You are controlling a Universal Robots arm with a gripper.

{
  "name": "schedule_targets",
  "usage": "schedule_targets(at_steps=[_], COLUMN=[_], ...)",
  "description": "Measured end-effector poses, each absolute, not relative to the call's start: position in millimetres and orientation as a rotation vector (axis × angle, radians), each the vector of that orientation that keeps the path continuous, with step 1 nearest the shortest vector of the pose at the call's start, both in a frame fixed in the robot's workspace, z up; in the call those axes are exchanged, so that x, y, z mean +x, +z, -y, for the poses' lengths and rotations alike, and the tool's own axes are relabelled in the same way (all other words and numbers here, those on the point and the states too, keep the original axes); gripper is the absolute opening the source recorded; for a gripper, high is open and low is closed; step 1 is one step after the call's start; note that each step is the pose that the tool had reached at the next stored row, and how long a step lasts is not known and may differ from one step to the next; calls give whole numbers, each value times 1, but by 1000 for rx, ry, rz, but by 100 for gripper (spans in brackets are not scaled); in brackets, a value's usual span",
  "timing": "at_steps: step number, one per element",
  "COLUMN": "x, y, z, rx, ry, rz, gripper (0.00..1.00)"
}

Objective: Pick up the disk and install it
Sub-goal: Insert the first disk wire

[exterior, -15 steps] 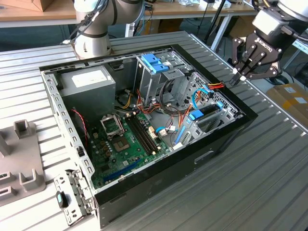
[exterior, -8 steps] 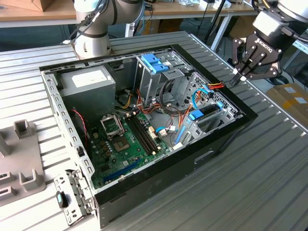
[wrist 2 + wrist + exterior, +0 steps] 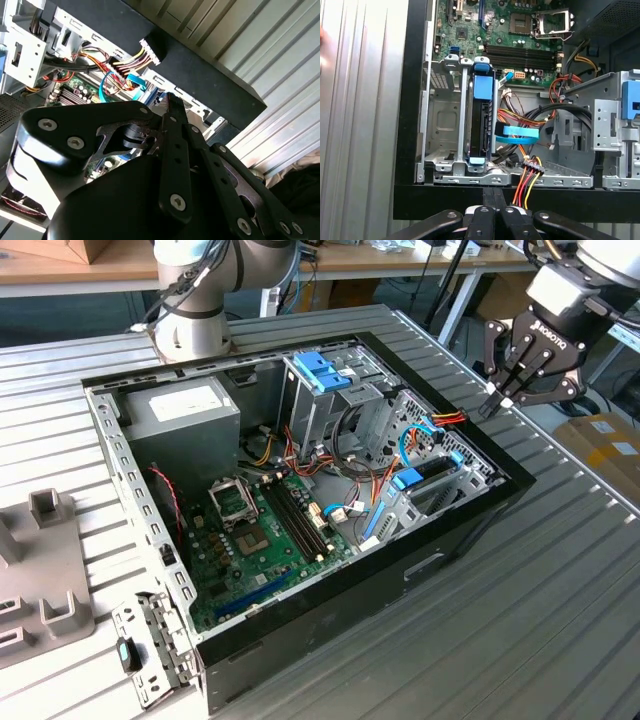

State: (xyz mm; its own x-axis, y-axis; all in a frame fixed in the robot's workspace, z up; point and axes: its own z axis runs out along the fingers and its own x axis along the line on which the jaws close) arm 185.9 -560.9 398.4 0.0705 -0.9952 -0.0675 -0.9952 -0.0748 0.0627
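Cables [image 3: 520, 134] beside disk [image 3: 481, 125] in bay [image 3: 440, 125]

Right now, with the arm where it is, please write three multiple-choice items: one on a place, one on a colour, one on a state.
1. Where is the disk? A on the table; B on edge in the drive bay; C on the motherboard.
2. Its frame's colour? A red; B yellow; C blue.
3. The gripper is: A shut, empty; B open; C shut on the disk.
Key: B, it stands in the bay; C, blue tabs at both ends; A, fingertips meet outside the case.
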Motion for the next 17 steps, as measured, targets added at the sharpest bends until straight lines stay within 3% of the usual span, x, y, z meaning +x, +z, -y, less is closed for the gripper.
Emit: schedule_targets(at_steps=[17], x=[192], y=[391], z=[544], rx=[2320], ry=[-142], rz=[2109], gripper=[10])
